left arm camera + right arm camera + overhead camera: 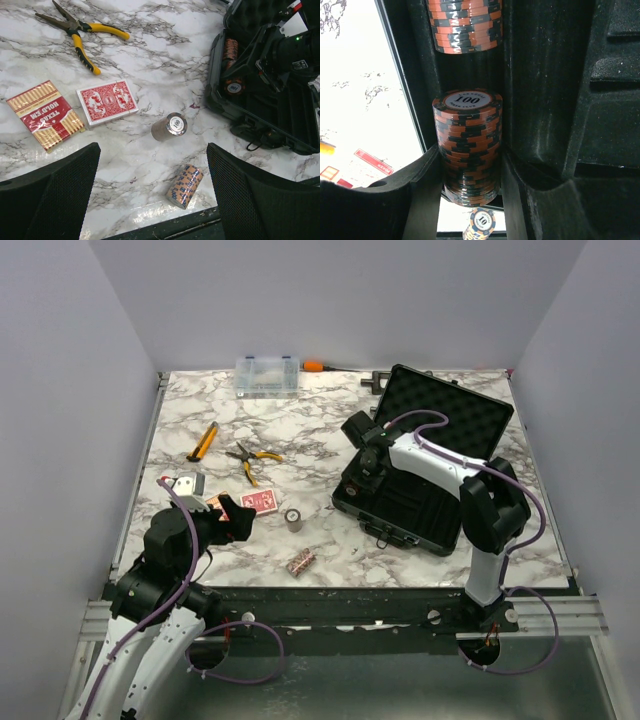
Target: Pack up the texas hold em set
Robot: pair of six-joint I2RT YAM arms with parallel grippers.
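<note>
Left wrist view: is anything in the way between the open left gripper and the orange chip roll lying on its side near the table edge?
Nothing visible. The chip roll lies on the bare marble table, in line with the gap of the left gripper. The 100 roll and card deck sit beyond it.

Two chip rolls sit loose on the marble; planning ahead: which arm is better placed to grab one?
Left. The left claw hangs open just short of the standing roll and the lying roll; the right claw is down in the case, closed around another roll.
</note>
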